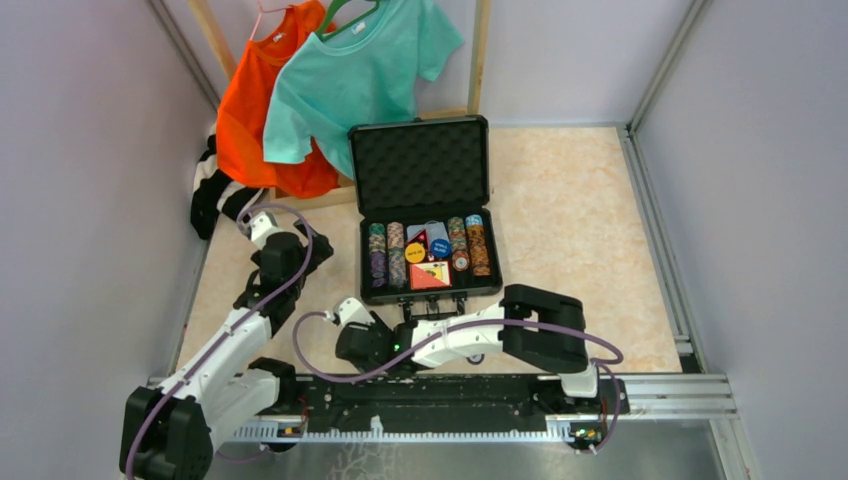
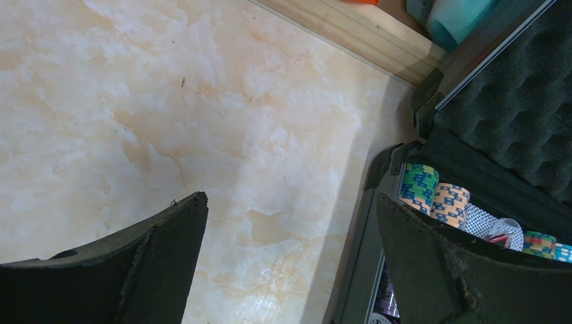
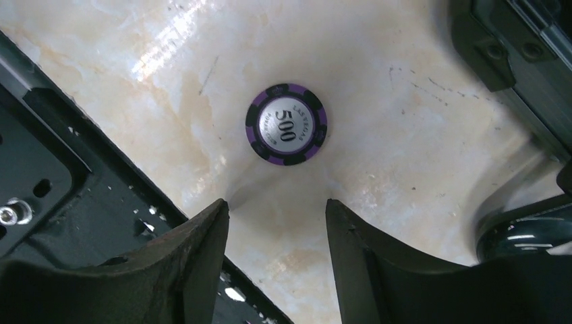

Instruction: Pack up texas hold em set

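Black briefcase (image 1: pixel 420 165) lies open, poker chips (image 1: pixel 386 255) and card box (image 1: pixel 430 275) inside. A purple chip (image 3: pixel 287 125) lies outside it. The left gripper (image 2: pixel 290 263) and right gripper (image 3: pixel 276 250) have jaws apart, empty.

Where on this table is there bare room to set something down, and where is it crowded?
Free: the table right of the briefcase, out to the rail. Narrower: left of the case, beside the left gripper. Crowded: the near strip, with the right gripper and a purple chip, and the back-left corner by the shirts.
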Controlling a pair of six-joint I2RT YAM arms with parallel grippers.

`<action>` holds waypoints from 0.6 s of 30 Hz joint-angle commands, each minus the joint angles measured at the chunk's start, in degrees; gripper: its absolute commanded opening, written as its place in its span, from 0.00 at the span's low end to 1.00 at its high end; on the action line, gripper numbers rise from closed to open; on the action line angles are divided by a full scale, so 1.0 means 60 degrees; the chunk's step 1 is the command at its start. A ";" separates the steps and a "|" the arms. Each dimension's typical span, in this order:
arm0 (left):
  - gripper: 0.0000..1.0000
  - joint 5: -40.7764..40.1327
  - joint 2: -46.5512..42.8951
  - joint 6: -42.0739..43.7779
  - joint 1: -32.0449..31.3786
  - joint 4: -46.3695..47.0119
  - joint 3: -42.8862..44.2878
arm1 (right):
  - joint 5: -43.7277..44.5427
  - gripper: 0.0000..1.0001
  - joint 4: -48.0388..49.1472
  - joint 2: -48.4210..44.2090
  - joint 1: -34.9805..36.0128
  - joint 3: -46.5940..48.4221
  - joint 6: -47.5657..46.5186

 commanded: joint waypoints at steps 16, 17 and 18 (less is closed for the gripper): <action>0.99 -0.0113 0.0116 0.0048 0.0054 0.0223 0.0108 | -0.0612 0.58 0.0474 0.0853 -0.0841 0.0886 -0.0740; 0.99 -0.0111 0.0125 0.0048 0.0054 0.0228 0.0108 | -0.0636 0.58 0.0508 0.0890 -0.0859 0.0906 -0.0752; 0.99 -0.0114 0.0150 0.0044 0.0054 0.0236 0.0101 | -0.0666 0.58 0.0532 0.0902 -0.0874 0.0932 -0.0770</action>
